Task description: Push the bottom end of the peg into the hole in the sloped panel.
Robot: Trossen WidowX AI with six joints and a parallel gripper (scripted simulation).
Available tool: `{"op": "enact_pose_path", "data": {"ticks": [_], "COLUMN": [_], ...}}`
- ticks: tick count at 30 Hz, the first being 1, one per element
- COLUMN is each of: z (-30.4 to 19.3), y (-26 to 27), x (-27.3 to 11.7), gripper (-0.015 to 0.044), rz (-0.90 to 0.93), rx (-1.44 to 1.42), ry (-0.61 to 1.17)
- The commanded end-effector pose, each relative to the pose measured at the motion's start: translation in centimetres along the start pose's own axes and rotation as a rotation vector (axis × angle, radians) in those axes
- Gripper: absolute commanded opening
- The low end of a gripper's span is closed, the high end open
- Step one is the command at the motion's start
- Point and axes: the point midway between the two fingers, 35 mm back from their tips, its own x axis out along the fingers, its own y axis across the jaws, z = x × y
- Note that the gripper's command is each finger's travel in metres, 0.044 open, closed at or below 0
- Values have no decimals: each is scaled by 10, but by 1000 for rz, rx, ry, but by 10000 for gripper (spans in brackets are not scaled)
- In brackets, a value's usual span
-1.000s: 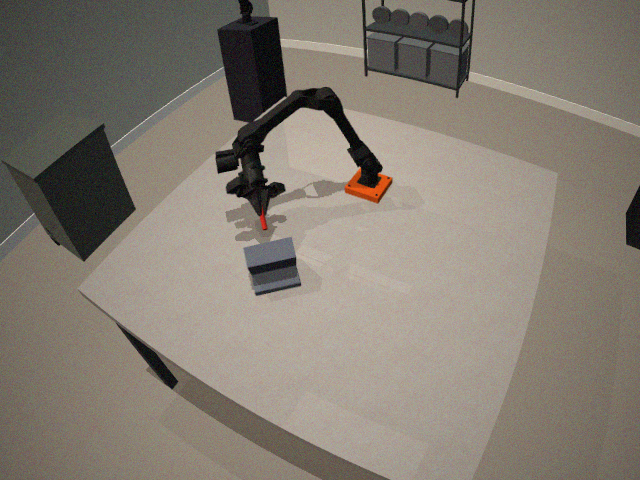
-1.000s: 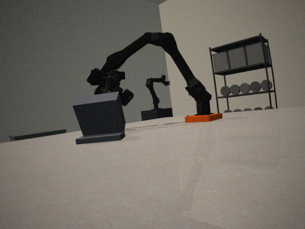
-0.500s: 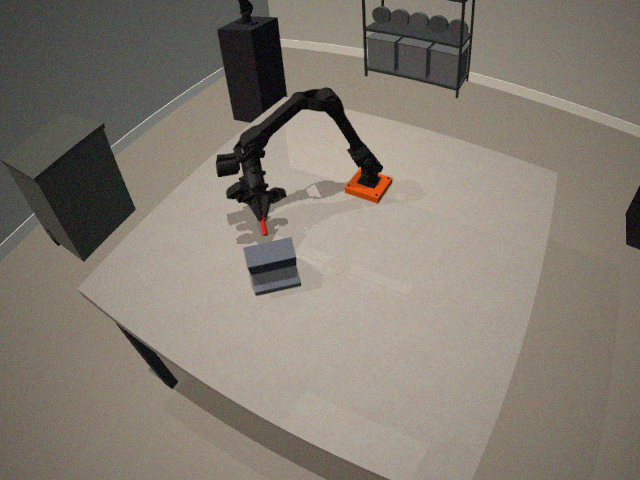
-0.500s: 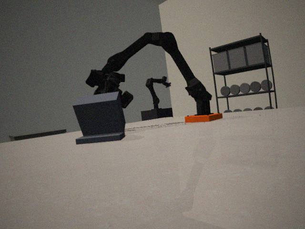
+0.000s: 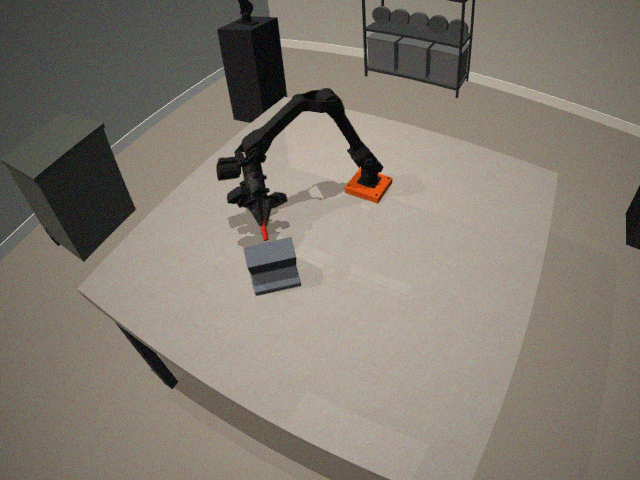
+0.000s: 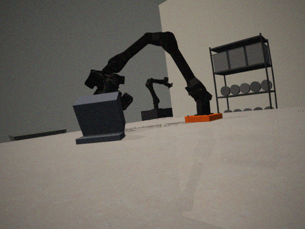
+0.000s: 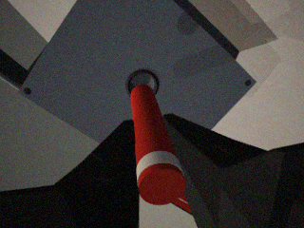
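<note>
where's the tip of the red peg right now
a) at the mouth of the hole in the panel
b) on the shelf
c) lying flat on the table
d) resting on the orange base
a: in the wrist view the red peg, gripped in the hand, has its far end at the round hole in the panel.

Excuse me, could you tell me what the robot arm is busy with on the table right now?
The arm's gripper is shut on a red peg with a white band and is pointing it at the sloped grey-blue panel. In the wrist view the peg's far tip sits right at the round hole in the panel's face, lined up with it. How deep it has gone cannot be judged. The gripper has not let go.
</note>
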Motion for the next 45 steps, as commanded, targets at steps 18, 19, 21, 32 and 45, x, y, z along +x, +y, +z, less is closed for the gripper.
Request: {"op": "enact_pose_path", "data": {"ticks": [18,19,21,32,45], "z": [-1,-1,-1,-1,0], "y": [0,0,0,-1,-2], "x": [10,10,10,15,24], "gripper": [0,0,0,0,0], "rz": [1,1,1,2,2], "rx": [0,0,0,0,0], "ry": [4,4,4,5,5]}}
